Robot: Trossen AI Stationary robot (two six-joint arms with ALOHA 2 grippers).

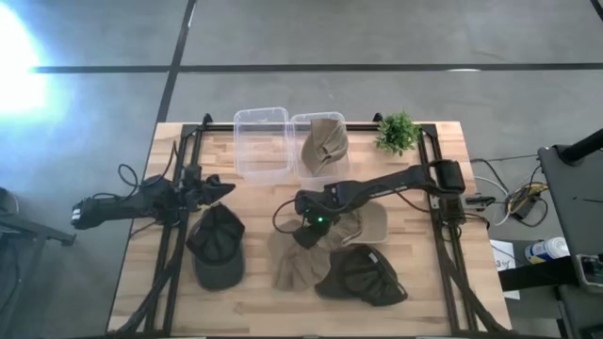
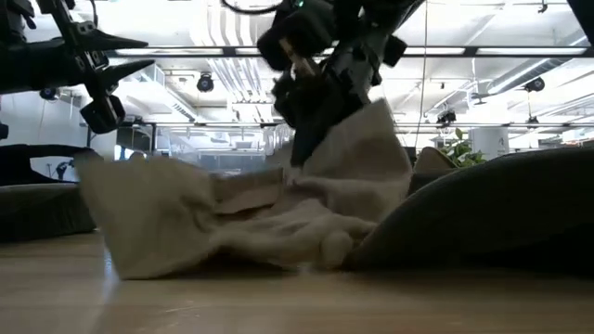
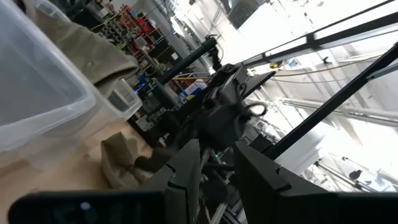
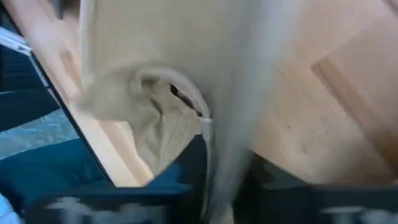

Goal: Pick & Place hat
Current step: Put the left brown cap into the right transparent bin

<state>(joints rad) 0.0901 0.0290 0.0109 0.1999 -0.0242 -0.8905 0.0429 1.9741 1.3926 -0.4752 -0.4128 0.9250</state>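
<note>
Several hats lie on the wooden table: a dark green cap (image 1: 217,247) on the left, a tan hat (image 1: 294,266) in the middle, a dark hat (image 1: 363,275) near the front and a second tan hat (image 1: 366,224) behind it. Another tan hat (image 1: 323,143) sits in the right clear bin (image 1: 303,122); the left clear bin (image 1: 260,141) holds nothing. My right gripper (image 1: 309,226) reaches in from the right and is shut on the middle tan hat. My left gripper (image 1: 226,188) hovers open above the table's left side (image 2: 125,56). My right gripper (image 2: 306,139) pinches a fold of the tan hat's cloth (image 2: 339,130) between its two fingers, coming down from above at a slant. The pinched part is pulled up into a peak, while the hat's lower part (image 2: 306,241) lies on the table. In the right wrist view the cloth (image 4: 211,124) runs between the fingers.
A small potted plant (image 1: 397,132) stands at the far right corner. Black frame rails (image 1: 179,188) run along both sides of the table. The two bins stand at the far edge. Bare wood shows along the near edge (image 1: 254,311).
</note>
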